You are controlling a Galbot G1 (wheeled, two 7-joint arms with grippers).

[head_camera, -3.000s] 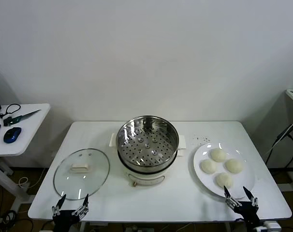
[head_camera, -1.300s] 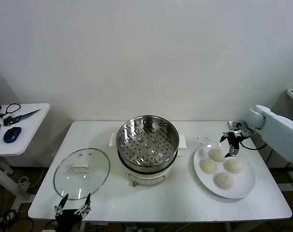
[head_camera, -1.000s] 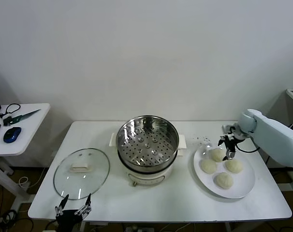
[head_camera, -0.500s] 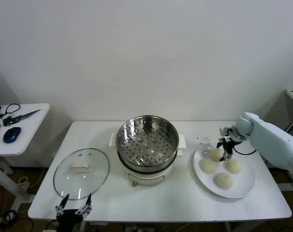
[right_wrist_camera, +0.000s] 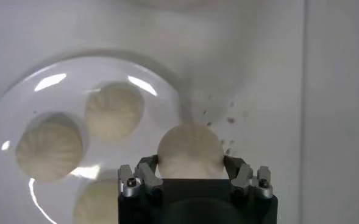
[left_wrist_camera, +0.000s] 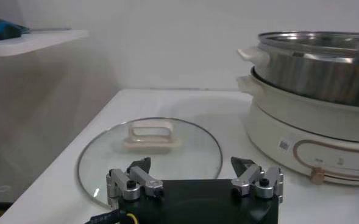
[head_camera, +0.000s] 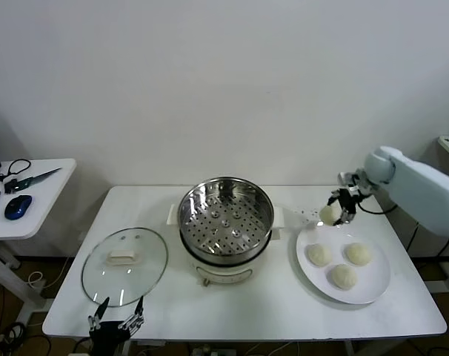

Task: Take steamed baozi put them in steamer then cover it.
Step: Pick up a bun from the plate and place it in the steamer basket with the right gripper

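Above the plate's [head_camera: 373, 285] far edge, the right gripper [head_camera: 340, 208] grasps one bun [head_camera: 329, 214], lifted clear. Three buns [head_camera: 344, 276] remain on the plate, apparently untouched. Steamer [head_camera: 226, 222] stands mid-bench, uncovered; lid [head_camera: 125, 265] lies beside it. Left gripper [head_camera: 116, 322] hangs released at the near edge.

A plain white wall [head_camera: 224, 81] rises behind two white tables [head_camera: 239, 304].

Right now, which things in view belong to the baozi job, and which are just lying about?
Job: right gripper holding one baozi; three baozi on the plate; steamer; cover.
Lying about: mouse, scissors on the side table.
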